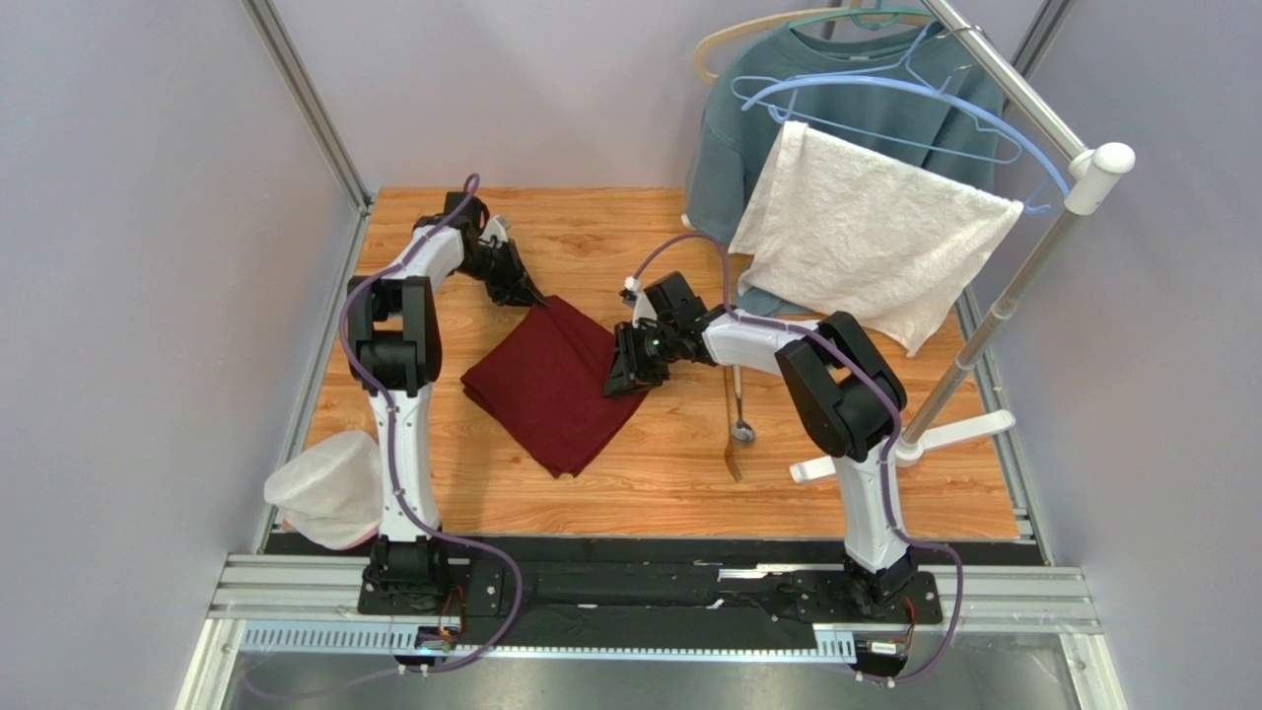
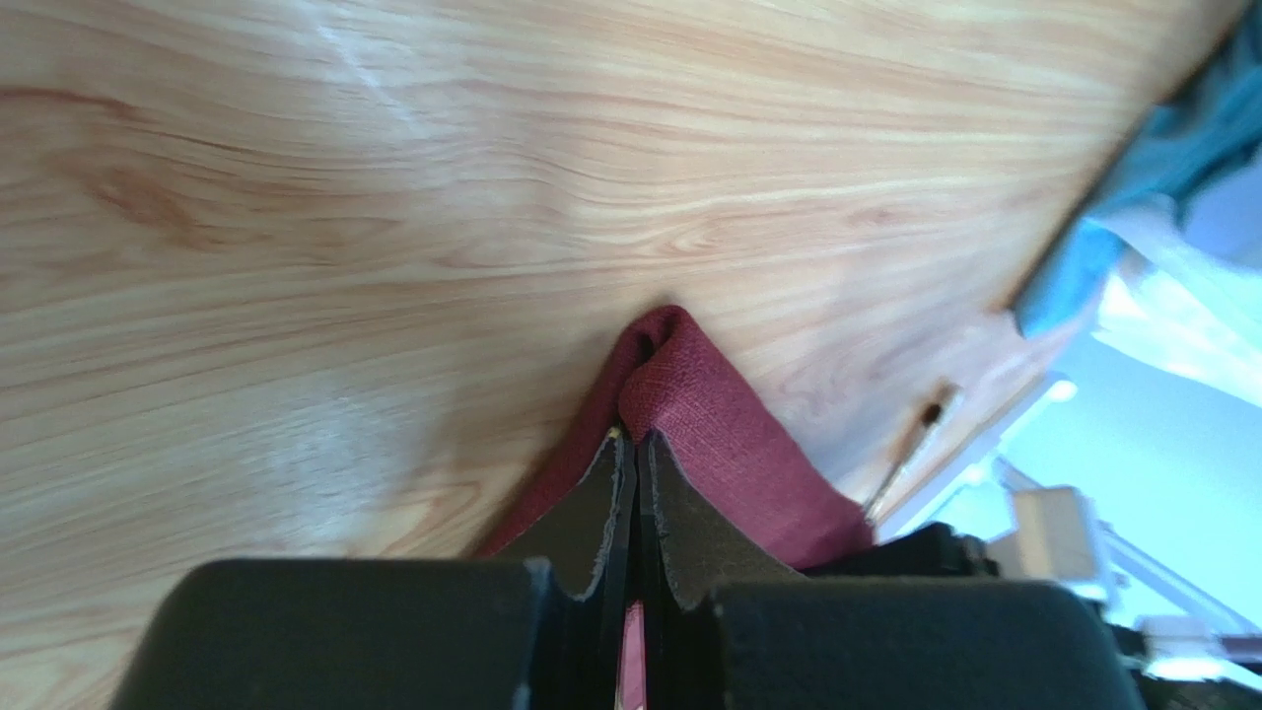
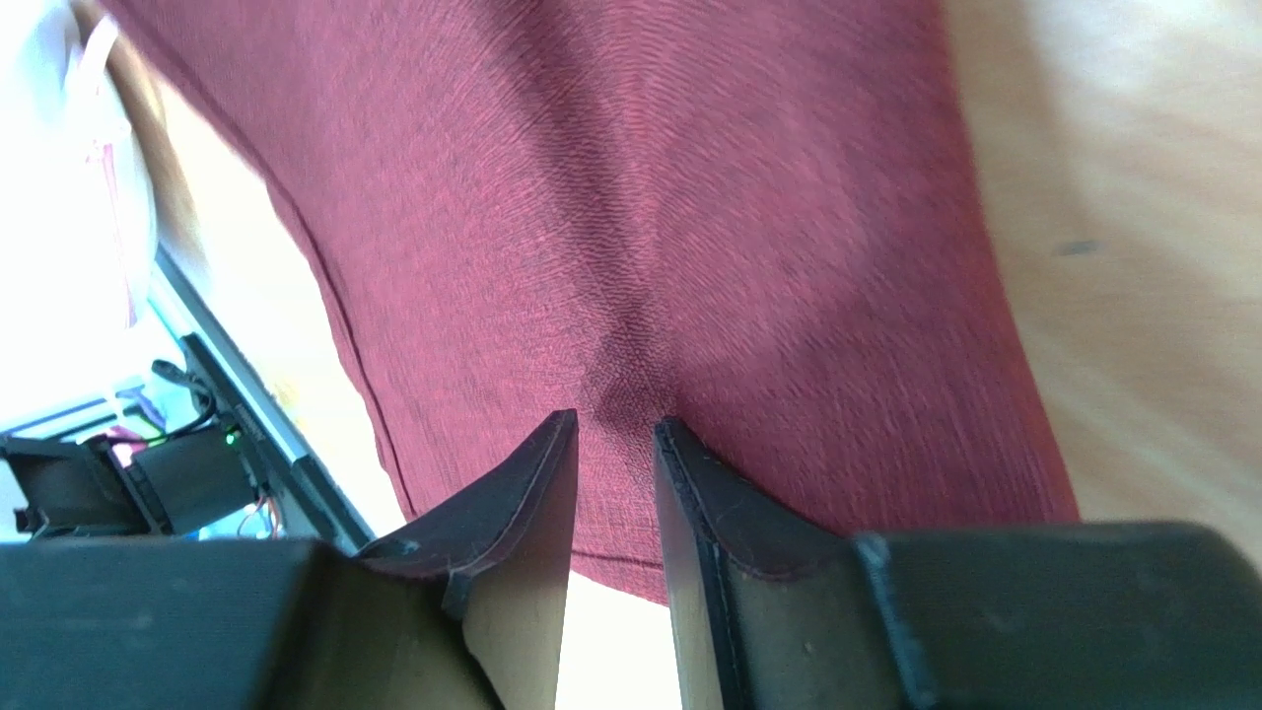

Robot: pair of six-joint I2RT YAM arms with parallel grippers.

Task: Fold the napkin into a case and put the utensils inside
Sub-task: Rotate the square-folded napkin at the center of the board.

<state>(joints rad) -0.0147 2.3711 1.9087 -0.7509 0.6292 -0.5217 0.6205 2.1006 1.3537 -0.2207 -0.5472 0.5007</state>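
The maroon napkin lies folded into a slanted oblong in the middle of the wooden table. My left gripper is at its far corner. In the left wrist view the gripper is shut on that raised corner of the napkin, with red cloth showing between the jaws. My right gripper is at the napkin's right edge. In the right wrist view it stands open, its tips on the puckered napkin. The silver spoon and the golden fork-like piece lie to the right of the napkin, untouched.
A white towel and a grey-blue sweatshirt hang from a metal rack at the back right; its white foot rests on the table. A white mesh bundle sits at the front left edge.
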